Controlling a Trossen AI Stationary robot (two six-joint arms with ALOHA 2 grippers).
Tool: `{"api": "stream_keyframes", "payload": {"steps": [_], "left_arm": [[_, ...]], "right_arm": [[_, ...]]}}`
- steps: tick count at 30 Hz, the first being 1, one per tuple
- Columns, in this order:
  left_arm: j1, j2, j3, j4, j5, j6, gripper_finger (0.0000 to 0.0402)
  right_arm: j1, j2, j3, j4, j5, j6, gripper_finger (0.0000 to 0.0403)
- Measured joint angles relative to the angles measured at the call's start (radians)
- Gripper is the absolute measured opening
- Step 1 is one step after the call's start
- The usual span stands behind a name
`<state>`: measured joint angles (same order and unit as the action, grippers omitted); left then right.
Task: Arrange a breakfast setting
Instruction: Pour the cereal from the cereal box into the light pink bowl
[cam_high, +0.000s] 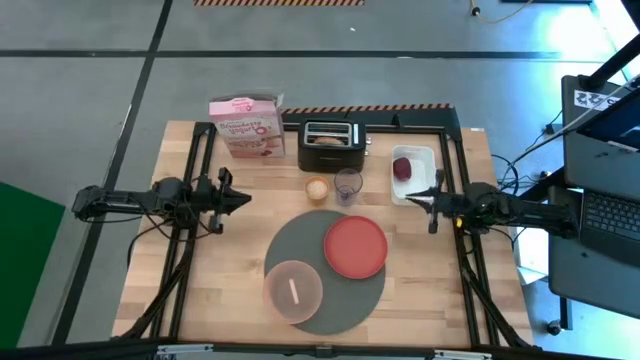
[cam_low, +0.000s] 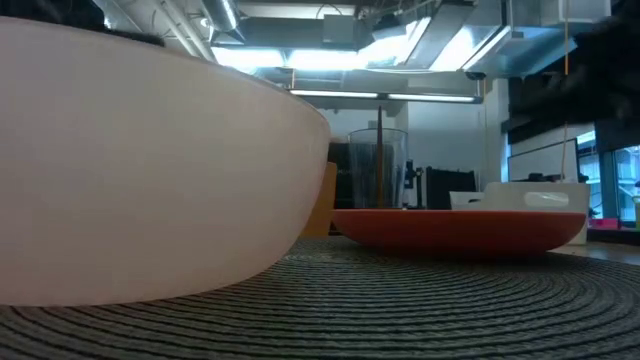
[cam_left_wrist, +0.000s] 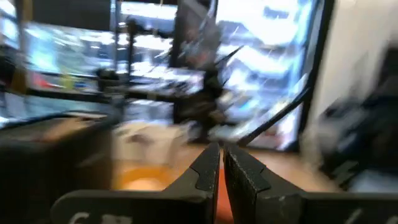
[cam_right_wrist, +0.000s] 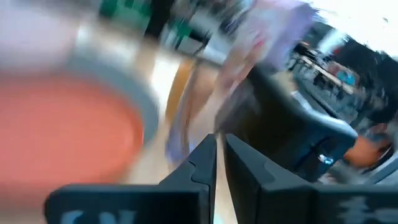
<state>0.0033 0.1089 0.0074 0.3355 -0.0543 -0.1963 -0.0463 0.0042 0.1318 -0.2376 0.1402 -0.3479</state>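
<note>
From above, I read the counter (cam_high: 200, 290) left to right, starting with my left pincer (cam_high: 243, 198), which hangs over the left half with its jaws pinched narrow and nothing between them. Far of it stands the pink cereal box (cam_high: 247, 126), and beside that, at the far edge, the toaster (cam_high: 331, 134) with something pale in a slot, possibly the bagel half, though I cannot be sure. Just near of the toaster sit a small tan cup (cam_high: 317, 187) and a clear glass (cam_high: 348, 184). The round dark-grey mat (cam_high: 300, 238) fills the near middle; on it the pale bowl (cam_high: 293, 291) lies near-left with a short light mark inside that I cannot identify, and the red plate (cam_high: 355, 246) lies far-right, the two just apart. Further right, a white tray (cam_high: 420, 160) holds the dark-red fruit (cam_high: 402, 167), and my right pincer (cam_high: 423, 200), also closed to a narrow gap and empty, hovers just near of that tray. The relation that matters, as I judge it, is this: the fruit lies just far of the right pincer's tip and well apart from the left one, but both arms are drawing back empty, and the fruit stays in the tray. I see no spoon anywhere.
</note>
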Motion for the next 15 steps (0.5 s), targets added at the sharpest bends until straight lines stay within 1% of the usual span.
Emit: {"api": "stream_keyframes", "payload": {"steps": [3, 5, 6, 9, 11, 13, 15], "left_arm": [[0.001, 0.000, 0.000, 0.095, -0.012, -0.140, 0.0018], [0.000, 0.000, 0.000, 0.210, -0.008, -0.247, 0.0018], [0.001, 0.000, 0.000, 0.282, -0.020, -0.304, 0.0018], [0.001, 0.000, 0.000, 0.517, -0.091, -0.526, 0.0018], [0.001, 0.000, 0.000, 0.681, -0.165, -0.587, 0.0018], [0.001, -0.001, 0.009, 0.814, -0.245, -0.561, 0.0018], [0.001, -0.001, 0.027, 0.877, -0.322, -0.461, 0.0018]], "right_arm": [[0.000, 0.000, 0.000, 0.195, 0.051, 0.261, 0.0035], [0.000, 0.000, 0.000, 0.339, 0.103, 0.469, 0.0035], [0.000, 0.000, 0.001, 0.403, 0.148, 0.542, 0.0035], [0.000, 0.006, 0.001, 0.576, 0.273, 0.631, 0.0035], [0.000, 0.025, 0.001, 0.707, 0.298, 0.654, 0.0035], [0.000, 0.047, 0.001, 0.823, 0.296, 0.633, 0.0035], [0.000, 0.079, 0.001, 0.938, 0.311, 0.580, 0.0035]]}}
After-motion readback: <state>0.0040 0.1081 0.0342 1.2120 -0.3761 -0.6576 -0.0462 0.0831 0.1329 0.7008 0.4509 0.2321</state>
